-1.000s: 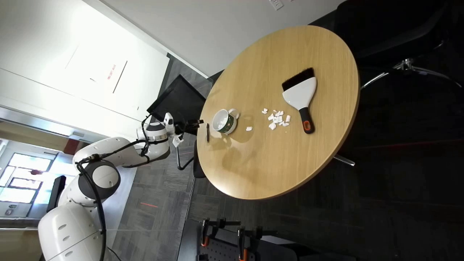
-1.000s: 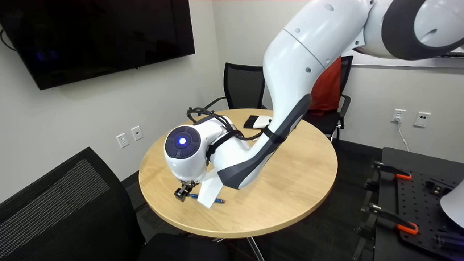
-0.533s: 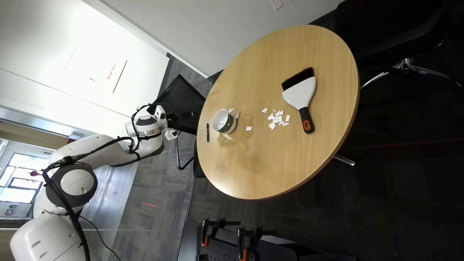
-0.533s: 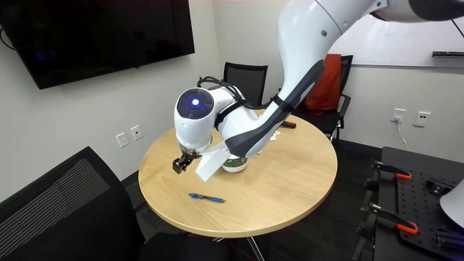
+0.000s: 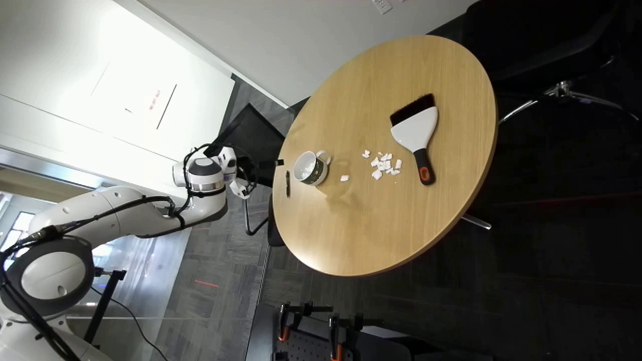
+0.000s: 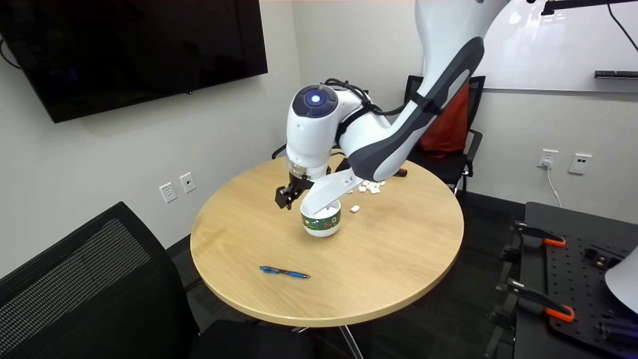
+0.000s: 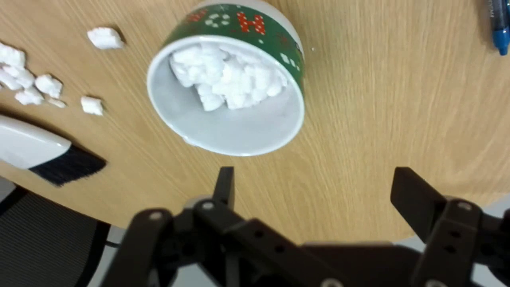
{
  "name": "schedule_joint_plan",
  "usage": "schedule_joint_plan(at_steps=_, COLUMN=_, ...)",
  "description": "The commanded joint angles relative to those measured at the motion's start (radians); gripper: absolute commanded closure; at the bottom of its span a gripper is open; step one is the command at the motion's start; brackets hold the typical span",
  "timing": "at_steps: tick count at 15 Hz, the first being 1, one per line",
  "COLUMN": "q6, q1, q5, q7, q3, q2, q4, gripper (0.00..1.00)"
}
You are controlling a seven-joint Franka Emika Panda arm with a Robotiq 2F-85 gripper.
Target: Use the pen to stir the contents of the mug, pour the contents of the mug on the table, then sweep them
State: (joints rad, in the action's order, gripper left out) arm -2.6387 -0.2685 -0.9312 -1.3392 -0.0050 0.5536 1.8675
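Glossy white, with a green band of red letters and pale dots, the round mug [image 7: 235, 127] stands upright on the large round table [image 6: 379, 249] of light, fine-grained wood. Rough, crumbly white chunks [image 7: 227, 77] lie heaped against one side of the mug's smooth interior. Loose white bits [image 5: 385, 164] of the same look are scattered on the wood in a small cluster, with a lone squarish piece [image 5: 344, 178] nearer the mug. In both exterior views the mug sits between that cluster and a slim blue pen [image 6: 284, 272], which lies flat on the tabletop. The matte black gripper [image 7: 312, 183] hovers above the table near the mug, its blocky jaws spread wide, wood grain showing between them. On the cluster's other side from the mug lies a fan-shaped white brush [image 5: 415, 131] with black bristles and a black handle [image 5: 423, 163] inlaid with orange.
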Motion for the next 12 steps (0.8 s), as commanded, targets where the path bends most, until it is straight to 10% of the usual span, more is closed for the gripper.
schedule_joint_plan(at_steps=1, q6=-0.076, q1=0.057, q5=0.088, q7=0.002, q3=-0.005, q2=-0.115, q4=0.166, gripper=0.00)
schedule_joint_plan(at_steps=10, q6=-0.090, q1=0.082, q5=0.109, q7=0.003, q3=-0.006, q2=-0.093, q4=0.166, gripper=0.00)
schedule_joint_plan(at_steps=12, q6=-0.124, q1=0.140, q5=0.296, q7=0.198, q3=0.052, q2=-0.077, q4=0.172, gripper=0.00)
